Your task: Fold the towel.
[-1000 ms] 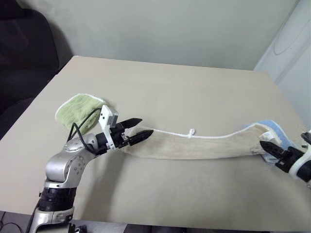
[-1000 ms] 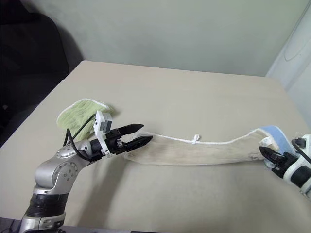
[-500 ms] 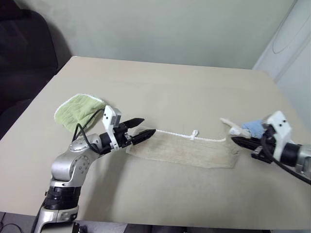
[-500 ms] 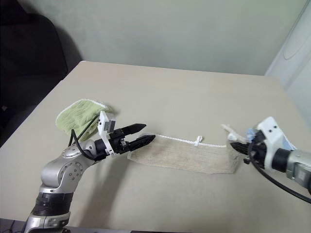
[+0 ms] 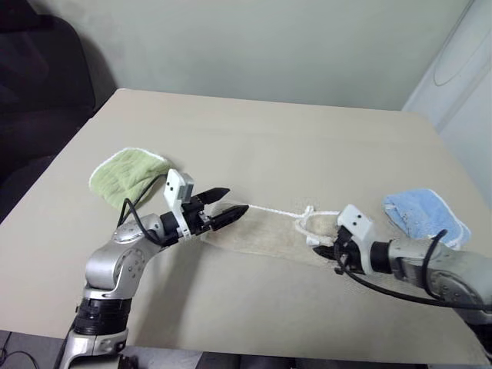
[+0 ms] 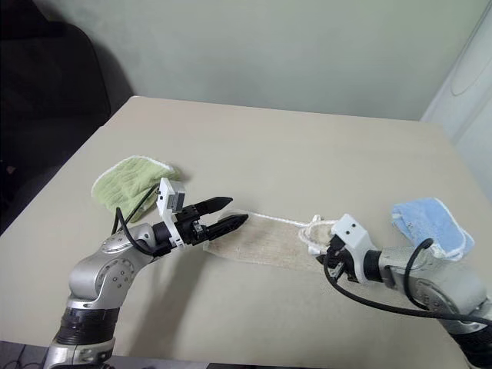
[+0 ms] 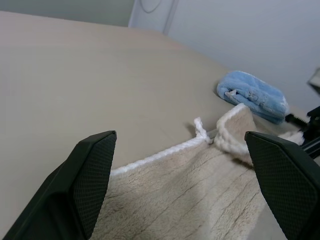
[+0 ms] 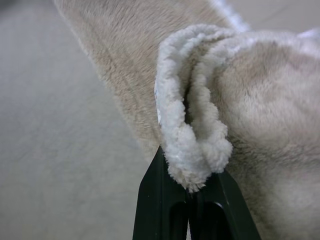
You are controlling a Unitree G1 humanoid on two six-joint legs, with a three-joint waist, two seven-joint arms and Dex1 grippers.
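Note:
The beige towel (image 5: 261, 234) lies across the middle of the table, its white corded edge and small loop (image 5: 307, 211) on the far side. My right gripper (image 5: 321, 250) is shut on the towel's right end, which is doubled back over the rest of the cloth. In the right wrist view the bunched edge (image 8: 195, 145) sits pinched between the fingers (image 8: 155, 200). My left gripper (image 5: 233, 201) stands open and level just above the towel's left end, with nothing between its fingers; the left wrist view shows the cloth (image 7: 200, 200) lying below the open jaws.
A green towel (image 5: 127, 173) lies at the left, behind my left arm. A folded light blue towel (image 5: 423, 215) rests near the table's right edge, also seen in the left wrist view (image 7: 252, 95). Bare tabletop (image 5: 269, 138) stretches toward the far wall.
My right gripper has carried the towel's right end leftward and lower, doubling the cloth over itself and leaving the blue towel behind. The left gripper has stayed put.

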